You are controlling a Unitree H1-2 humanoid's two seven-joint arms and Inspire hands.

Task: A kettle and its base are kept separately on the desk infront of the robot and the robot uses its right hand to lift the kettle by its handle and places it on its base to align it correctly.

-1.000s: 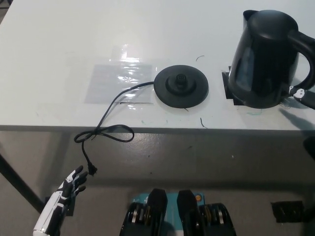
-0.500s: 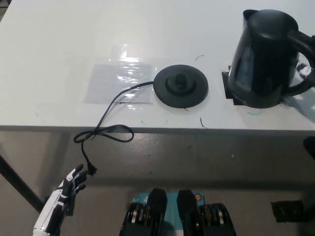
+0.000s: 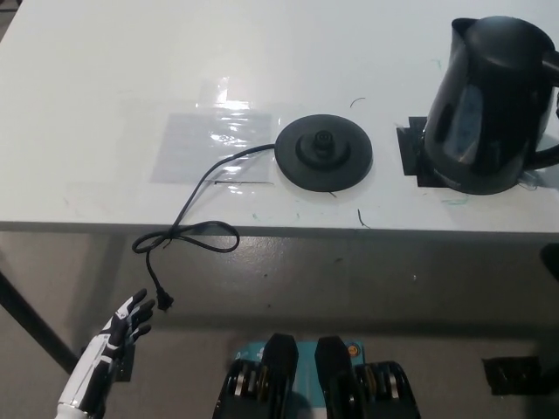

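Note:
The black kettle [image 3: 489,109] stands at the right of the white desk [image 3: 105,78], over a black mark [image 3: 412,150]. Its handle [image 3: 548,70] runs off the picture's right edge, and my right hand does not show there. The round black base [image 3: 324,154] lies flat at the desk's middle, a hand's width left of the kettle, with nothing on it. Its cord [image 3: 196,196] trails over the front edge and ends in a plug [image 3: 164,301]. My white left hand [image 3: 122,327] rests open below the desk at the lower left.
A clear plastic sheet [image 3: 210,144] lies flat on the desk left of the base. The desk's front edge [image 3: 288,229] crosses the picture. A dark leg [image 3: 31,327] slants at the lower left. A black box [image 3: 511,375] sits on the floor at the lower right.
The kettle has shifted to the right, uncovering more of the black mark. The right hand, seen at the handle earlier, has left the picture. The left hand has barely moved.

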